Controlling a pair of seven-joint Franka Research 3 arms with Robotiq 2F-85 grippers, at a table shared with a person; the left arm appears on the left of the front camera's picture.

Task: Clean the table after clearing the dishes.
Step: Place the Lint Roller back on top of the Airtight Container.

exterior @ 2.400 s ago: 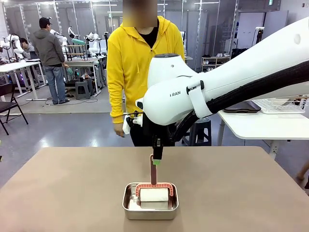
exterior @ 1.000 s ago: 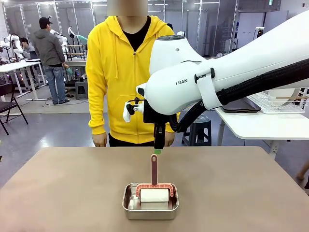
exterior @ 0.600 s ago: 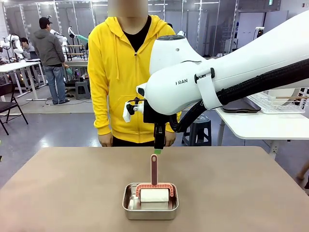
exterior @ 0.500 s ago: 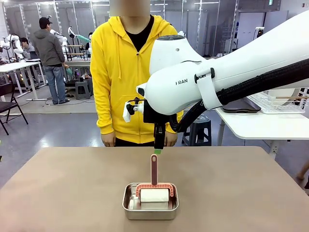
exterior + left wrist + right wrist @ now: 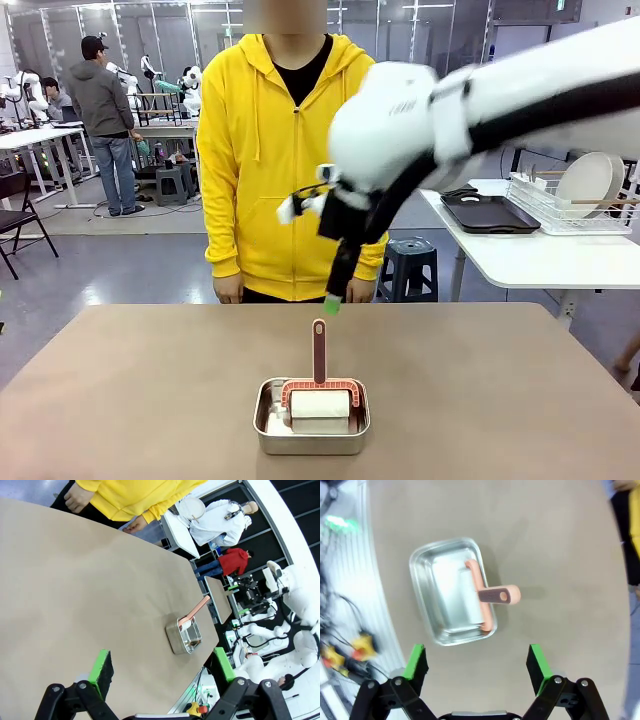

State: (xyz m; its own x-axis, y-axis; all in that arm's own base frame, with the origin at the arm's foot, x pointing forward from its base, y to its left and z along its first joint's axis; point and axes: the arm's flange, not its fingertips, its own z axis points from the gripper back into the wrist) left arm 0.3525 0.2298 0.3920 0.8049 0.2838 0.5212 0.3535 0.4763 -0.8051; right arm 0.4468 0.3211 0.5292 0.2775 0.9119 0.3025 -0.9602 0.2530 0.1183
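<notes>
I see a plain brown table [image 5: 120, 400], a shiny silver pan [image 5: 311, 432] holding a white roller [image 5: 319, 404] with a pink-and-dark-red handle [image 5: 319, 350], and my green finger pads [image 5: 416, 662].

tables: 1 [image 5: 120, 400] | pans: 1 [image 5: 268, 428] | lint rollers: 1 [image 5: 319, 402]

We now see the right claw [image 5: 333, 303] lifted higher and swung rightward, farther above the roller's handle [image 5: 319, 350] than before.
</notes>
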